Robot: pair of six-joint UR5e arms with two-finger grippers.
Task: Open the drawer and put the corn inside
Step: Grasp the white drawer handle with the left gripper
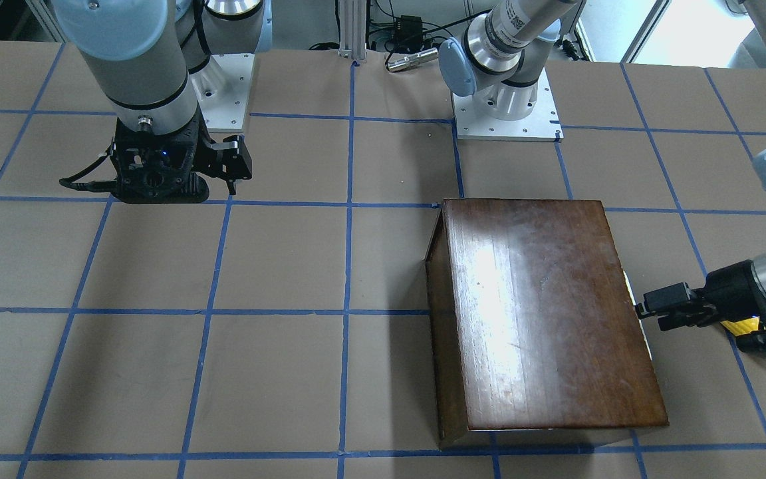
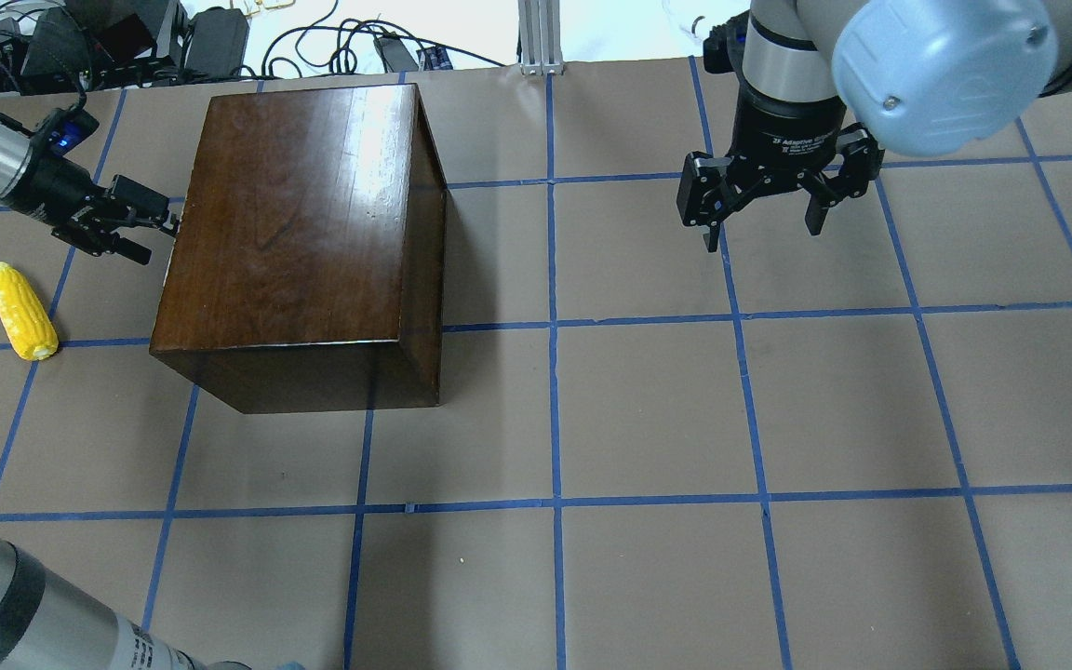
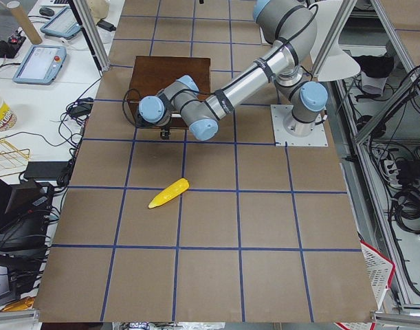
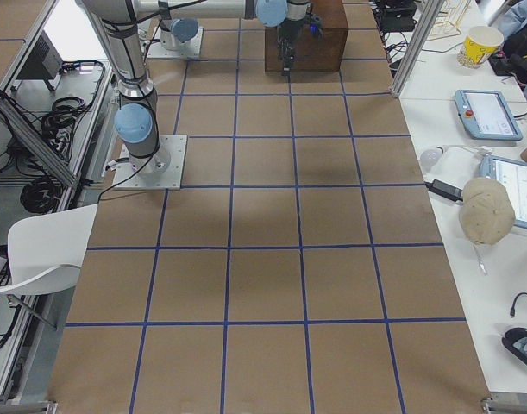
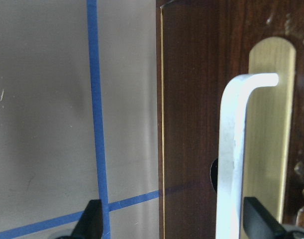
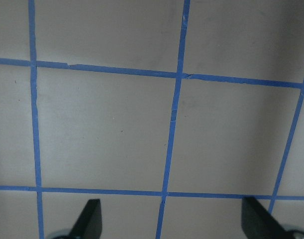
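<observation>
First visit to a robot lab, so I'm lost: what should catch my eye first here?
The glossy dark-brown box sits on the table's left half, the left gripper open at its drawer. A bright yellow corn lies on the table near that gripper. The right gripper hangs open over the table's right half.

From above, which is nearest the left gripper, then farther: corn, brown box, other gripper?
From the left gripper:
1. Box, just ahead of it.
2. Corn, nearby on its other side.
3. Right gripper, far off, beyond the box.
</observation>
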